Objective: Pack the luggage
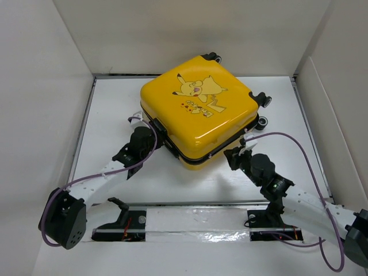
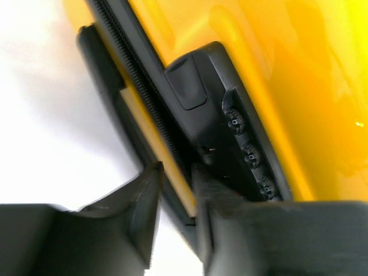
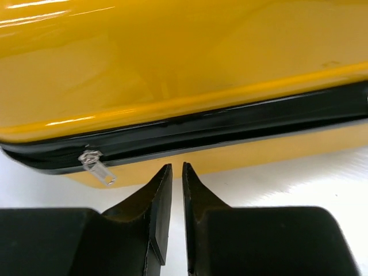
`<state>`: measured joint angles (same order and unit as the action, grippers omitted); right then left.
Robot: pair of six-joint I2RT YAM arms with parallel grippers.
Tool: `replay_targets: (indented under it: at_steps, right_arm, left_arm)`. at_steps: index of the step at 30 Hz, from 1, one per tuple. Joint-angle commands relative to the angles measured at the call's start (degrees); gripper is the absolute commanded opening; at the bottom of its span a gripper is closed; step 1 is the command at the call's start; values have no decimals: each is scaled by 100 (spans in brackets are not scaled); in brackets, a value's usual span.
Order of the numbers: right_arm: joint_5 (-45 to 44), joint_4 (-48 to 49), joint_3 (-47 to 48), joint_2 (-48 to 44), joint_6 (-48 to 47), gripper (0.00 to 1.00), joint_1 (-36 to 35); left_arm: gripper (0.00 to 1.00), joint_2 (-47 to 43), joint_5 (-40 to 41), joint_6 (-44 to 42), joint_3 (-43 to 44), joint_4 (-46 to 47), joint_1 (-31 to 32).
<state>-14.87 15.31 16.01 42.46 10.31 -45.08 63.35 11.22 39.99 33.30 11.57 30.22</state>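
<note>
The luggage is a yellow hard-shell suitcase with a Pikachu print. It lies flat and closed at the back middle of the table, wheels toward the far right. My left gripper is at its left side by the black combination lock. Its jaws are slightly open over the yellow lower rim. My right gripper is shut and empty just short of the front side of the shell. A clear zipper pull hangs to its left.
White walls enclose the table on the left, back and right. The arm bases and a white rail run along the near edge. Purple cables loop off both arms.
</note>
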Motion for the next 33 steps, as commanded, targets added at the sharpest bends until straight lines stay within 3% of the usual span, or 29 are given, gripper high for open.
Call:
replay_targets:
  at_steps: [1, 4, 6, 10, 14, 19, 25, 27, 31, 33]
  right_arm:
    - [-366, -89, 7, -150, 147, 17, 183]
    - [-420, -256, -19, -255, 182, 13, 377]
    - [-254, -257, -10, -255, 174, 12, 500]
    - [-42, -309, 42, -308, 174, 11, 614]
    - [54, -240, -36, -300, 130, 0, 614]
    - [-173, -380, 69, -71, 375, 0, 860]
    - [247, -503, 376, 430, 551, 0, 1886]
    - [467, -249, 368, 482, 560, 0, 2142]
    - [687, 59, 455, 815, 604, 0, 2845]
    - [854, 121, 666, 1035, 596, 1, 3276]
  left_arm:
    - [30, -410, 281, 9, -373, 636, 125]
    - [45, -911, 451, -105, -806, 399, -243]
    - [47, -939, 503, -158, -808, 241, -244]
    - [46, -693, 320, -44, -763, 380, -244]
    - [47, -421, 56, -79, -685, 906, -244]
    - [43, 326, -33, -132, -333, 1101, -297]
    - [32, 994, -24, -53, -157, 1435, -367]
    - [33, 1222, -32, 0, -175, 1654, -367]
    - [43, 1706, -111, 114, -131, 1901, -367]
    - [38, 2021, -208, 150, -122, 2077, -420]
